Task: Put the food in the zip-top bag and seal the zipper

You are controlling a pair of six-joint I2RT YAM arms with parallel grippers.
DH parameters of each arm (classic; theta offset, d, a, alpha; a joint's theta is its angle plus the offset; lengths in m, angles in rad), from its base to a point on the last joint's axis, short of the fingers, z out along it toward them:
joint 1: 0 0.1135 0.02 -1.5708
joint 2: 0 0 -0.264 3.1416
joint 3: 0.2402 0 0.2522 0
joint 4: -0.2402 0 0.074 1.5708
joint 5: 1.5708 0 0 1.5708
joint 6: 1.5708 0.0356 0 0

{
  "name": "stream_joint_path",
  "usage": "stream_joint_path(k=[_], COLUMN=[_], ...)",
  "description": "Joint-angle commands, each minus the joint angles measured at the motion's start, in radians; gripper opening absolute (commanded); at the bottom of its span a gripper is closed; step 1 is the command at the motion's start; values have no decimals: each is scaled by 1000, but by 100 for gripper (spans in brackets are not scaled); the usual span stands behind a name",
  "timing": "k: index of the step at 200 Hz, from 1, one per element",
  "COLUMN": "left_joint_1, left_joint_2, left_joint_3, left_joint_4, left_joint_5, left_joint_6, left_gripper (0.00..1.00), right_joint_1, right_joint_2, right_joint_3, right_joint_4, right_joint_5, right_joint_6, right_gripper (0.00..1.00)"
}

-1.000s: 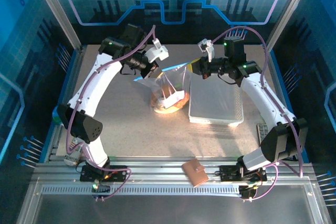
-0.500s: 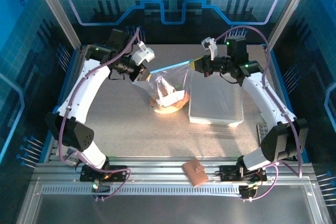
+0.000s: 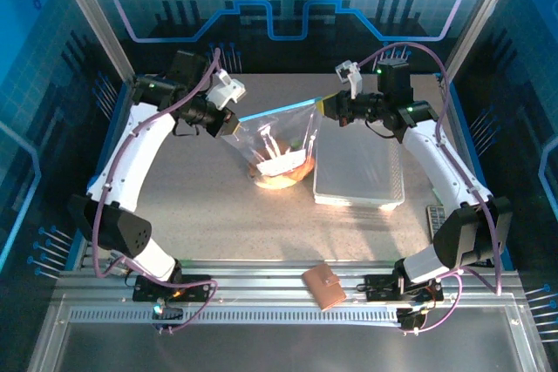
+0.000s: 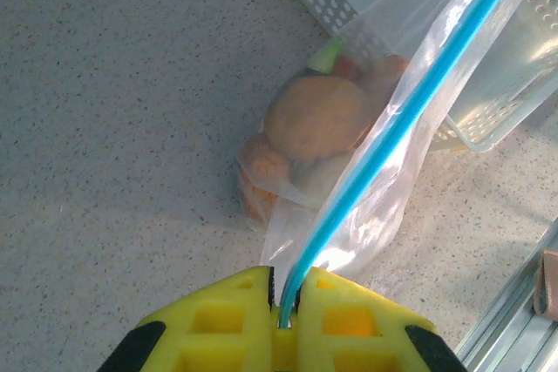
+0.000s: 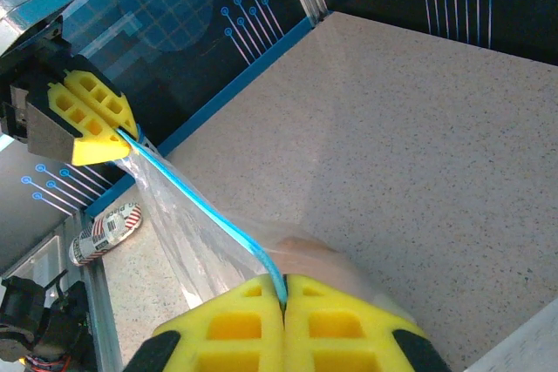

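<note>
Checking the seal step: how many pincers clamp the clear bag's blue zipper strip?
2: the left pincer grips one end of the thin light-blue zipper strip, the right pincer the other.

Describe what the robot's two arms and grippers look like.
The left arm and right arm have white rounded shells, black joints, small green lights and purple cables looping alongside. The left gripper and right gripper each have two blocky yellow fingers moulded with square hollows.
</note>
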Motion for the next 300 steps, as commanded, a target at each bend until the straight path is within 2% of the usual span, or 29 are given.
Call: stream_joint_path(k=[1, 49, 83, 115, 188, 209, 229, 253, 300], left_joint_1=[38, 38, 32, 0, -34, -35, -31, -8, 30], left_joint_2=[-34, -53, -127, -227, -421, -449, -417, -295, -15], left_joint_3=[-15, 2, -54, -134, -176, -218, -275, -299, -182], left_joint_4=[-103, -112, 15, 112, 32, 66, 146, 232, 374], left_joint_5=[-131, -202, -211, -275, -280, -269, -267, -239, -283], left_joint_6=[-50, -109, -176, -232, -388, -409, -403, -402, -372], left_gripper=[4, 0, 0, 0, 0, 3, 4, 2, 0], right_joint_1=[-45, -25, 33, 108, 191, 192, 191, 182, 153], right_joint_2=[-35, -38, -53, -84, -238, -232, -162, -35, 212], right_joint_3=[12, 23, 29, 32, -12, -16, 20, 80, 225], right_joint_4=[38, 20, -3, -38, -137, -148, -170, -193, -193], right_joint_5=[46, 48, 45, 74, 138, 145, 193, 216, 299], right_joint_6=[20, 10, -24, -66, -37, -14, -18, -10, -28], right_gripper=[0, 0, 0, 0, 0, 0, 0, 0, 0])
